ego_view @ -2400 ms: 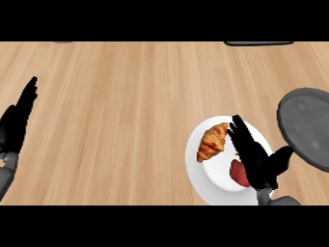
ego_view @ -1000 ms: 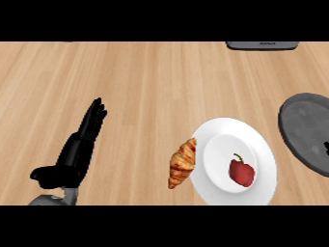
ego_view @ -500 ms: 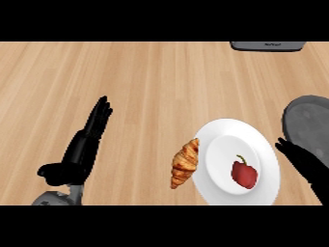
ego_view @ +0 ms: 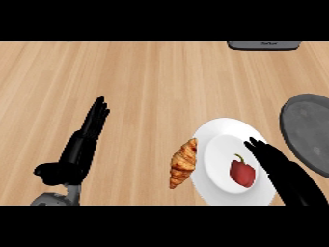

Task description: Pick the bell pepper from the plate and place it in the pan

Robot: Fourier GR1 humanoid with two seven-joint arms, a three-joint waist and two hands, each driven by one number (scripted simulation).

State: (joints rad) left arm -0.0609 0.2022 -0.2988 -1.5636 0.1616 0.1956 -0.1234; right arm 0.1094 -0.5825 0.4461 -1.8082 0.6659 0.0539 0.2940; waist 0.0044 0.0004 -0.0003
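Just beside glossy red bell pepper (ego_view: 242,172) on round white plate (ego_view: 222,144), straight-fingered right hand (ego_view: 284,169).

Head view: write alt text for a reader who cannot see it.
A red bell pepper lies on a white plate, with the open right robot hand over the plate's right side beside it. A croissant rests at the plate's left edge, a dark pan sits right, and the open left robot hand rests left.

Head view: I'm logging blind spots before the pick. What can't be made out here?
- Pan: right side cut off by the picture's edge.
- Plate: right rim hidden by the right hand.
- Dark object at the counter's far edge: cut off, unidentifiable.
- Bell pepper: far side unseen.
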